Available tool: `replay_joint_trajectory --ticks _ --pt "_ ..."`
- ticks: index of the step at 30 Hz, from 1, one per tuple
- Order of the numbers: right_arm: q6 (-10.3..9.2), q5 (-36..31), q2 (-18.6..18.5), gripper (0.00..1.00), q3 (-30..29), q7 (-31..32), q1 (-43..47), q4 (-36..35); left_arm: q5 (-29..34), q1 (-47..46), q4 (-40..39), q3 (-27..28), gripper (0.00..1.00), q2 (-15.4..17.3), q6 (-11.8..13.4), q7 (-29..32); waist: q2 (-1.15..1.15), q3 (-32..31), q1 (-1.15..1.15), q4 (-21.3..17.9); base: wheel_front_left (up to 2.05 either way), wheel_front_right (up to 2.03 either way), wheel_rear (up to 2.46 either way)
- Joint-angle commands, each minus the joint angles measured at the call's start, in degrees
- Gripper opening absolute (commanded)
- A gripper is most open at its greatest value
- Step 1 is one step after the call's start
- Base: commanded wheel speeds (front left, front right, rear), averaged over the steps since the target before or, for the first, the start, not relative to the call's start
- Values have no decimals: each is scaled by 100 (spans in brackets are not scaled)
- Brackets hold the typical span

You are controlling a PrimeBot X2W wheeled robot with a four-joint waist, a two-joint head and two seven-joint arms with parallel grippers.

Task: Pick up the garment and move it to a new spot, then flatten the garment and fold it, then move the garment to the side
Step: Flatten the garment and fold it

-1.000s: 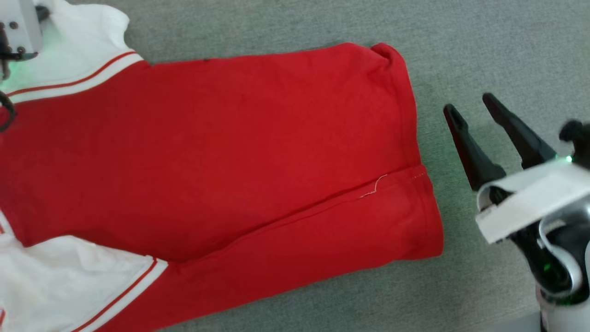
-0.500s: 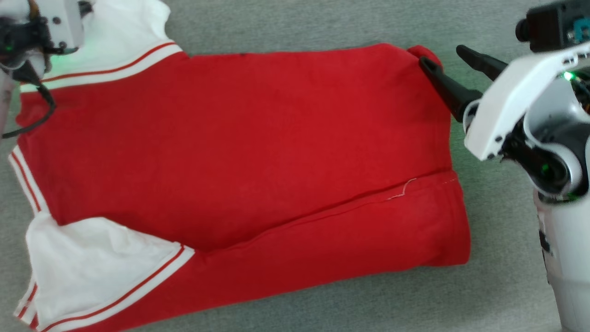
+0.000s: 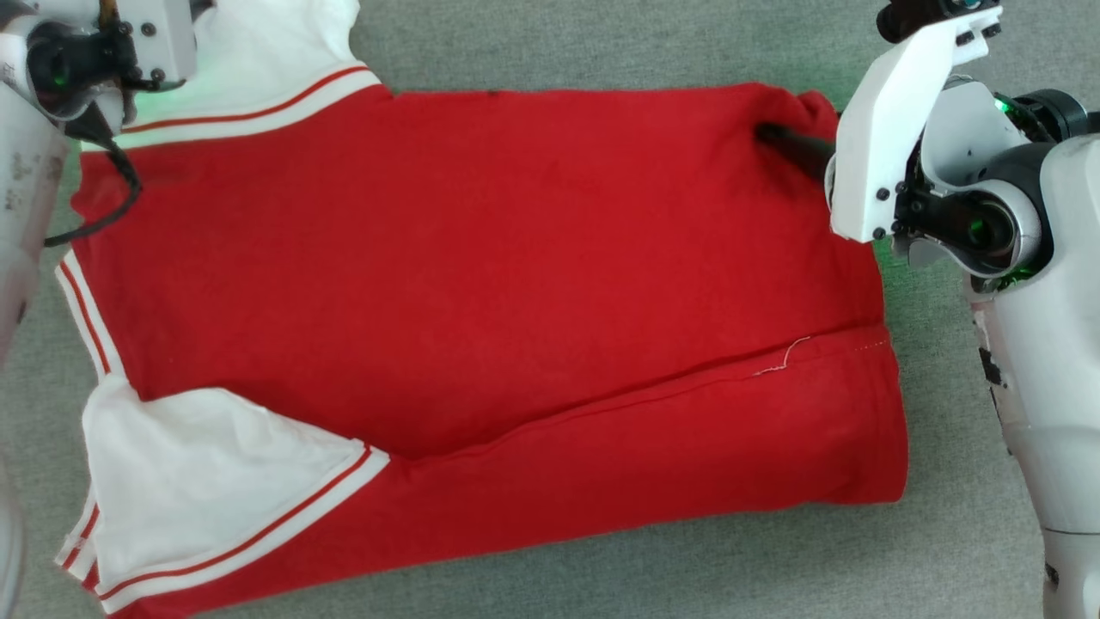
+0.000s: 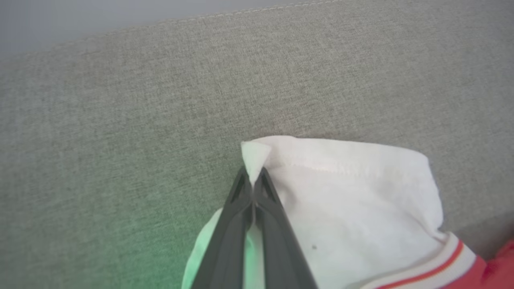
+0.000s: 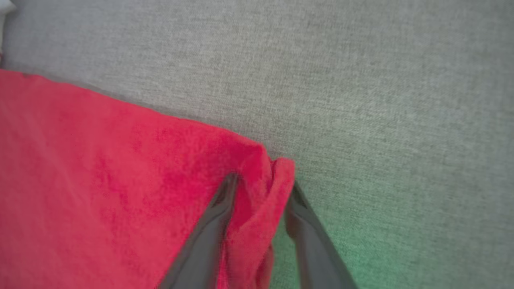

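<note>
Your left gripper [image 4: 253, 182] jaws clamp the red, white-sleeved jersey shirt [image 3: 481, 258] by its sleeve. The right gripper [image 5: 261, 182] jaws, unclosed, straddle the hem corner, presumably to lift.

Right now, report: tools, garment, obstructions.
Left tool shut on garment sleeve. Right tool open astride its hem corner. Garment flat, lower edge folded. Nothing blocking.

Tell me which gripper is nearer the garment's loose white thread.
Right. The right gripper straddles a corner of the garment, at the hem end near the thread; the left gripper pinches the white sleeve at the opposite end.
</note>
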Motion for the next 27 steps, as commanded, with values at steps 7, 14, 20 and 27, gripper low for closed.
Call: replay_joint_trajectory --ticks 7,14,20,27 --pt "-2 215 -188 0 255 -252 -85 209 -177 66 9 59 0 -85 -44 -279 0 -205 0 131 0 0 0" --pt "-2 295 -470 0 382 -709 136 136 -417 216 -331 86 0 -5 -46 -340 0 -578 0 310 0 0 0" --pt "-2 373 -851 0 519 -1032 558 -26 -694 574 -989 -27 0 223 -47 -290 0 -1087 0 577 0 0 0" --pt "-2 572 -1314 0 593 -1180 1283 -428 -826 1150 -1700 -188 0 562 -48 -197 0 -1720 0 911 0 0 0"
